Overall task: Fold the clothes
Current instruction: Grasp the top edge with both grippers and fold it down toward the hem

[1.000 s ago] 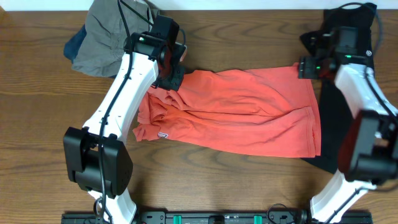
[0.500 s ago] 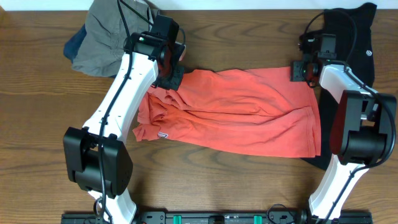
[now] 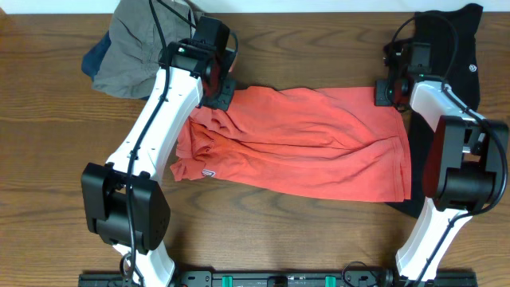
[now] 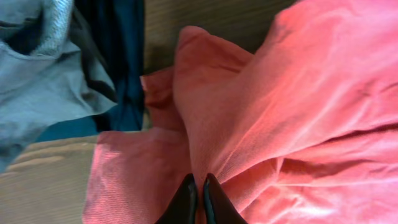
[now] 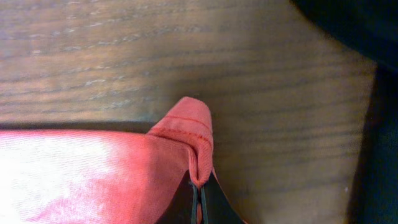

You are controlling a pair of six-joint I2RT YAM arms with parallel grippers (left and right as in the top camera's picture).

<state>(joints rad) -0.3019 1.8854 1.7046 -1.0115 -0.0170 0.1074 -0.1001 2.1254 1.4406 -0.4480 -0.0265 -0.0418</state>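
Tightly closed left end effector (image 4: 198,185), right end effector (image 5: 199,190), both pinching T-shirt (image 3: 303,143)

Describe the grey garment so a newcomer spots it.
Start at the far edge of the table, on the robot's left. There, beyond the red shirt, the grey garment lies crumpled. It is the pale one, on top of a navy piece.

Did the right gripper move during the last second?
Yes. In the overhead view the right gripper shifted slightly off the black shirt, toward the red shirt, whose corner it pinches.
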